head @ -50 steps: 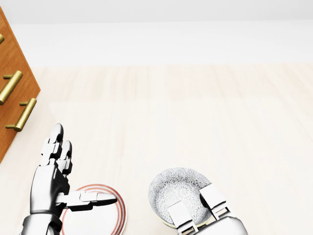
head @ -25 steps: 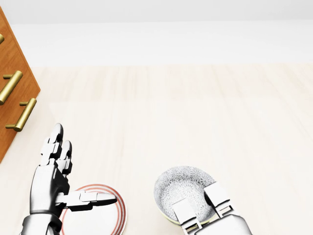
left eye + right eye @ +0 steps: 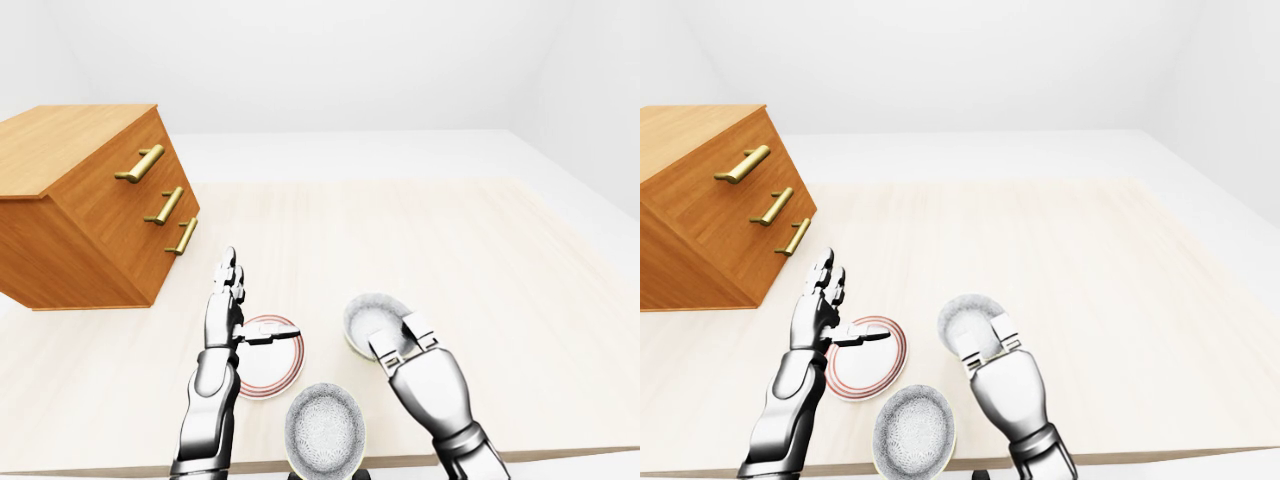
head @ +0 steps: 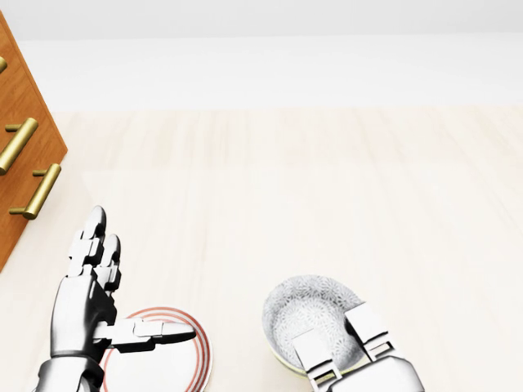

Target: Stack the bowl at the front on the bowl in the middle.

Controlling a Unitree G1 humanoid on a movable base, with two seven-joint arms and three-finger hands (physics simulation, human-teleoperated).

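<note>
A speckled grey bowl [image 3: 324,432] sits at the bottom edge of the left-eye view, near the table's edge. A second speckled bowl [image 4: 306,304] lies a little further up and right. My right hand [image 4: 339,347] grips this second bowl's near rim, with two fingers [image 4: 312,349] hooked inside it. My left hand [image 3: 240,315] stands open and upright left of both bowls, its thumb stretched over a white plate with red rings [image 3: 272,362].
A wooden dresser [image 3: 90,205] with brass handles stands on the light wooden table [image 3: 450,240] at the upper left. The table's near edge runs along the bottom of the eye views.
My right hand and the bowl in it have slid a little to the right and slightly up in the head view. The left hand and the plate have not moved.
</note>
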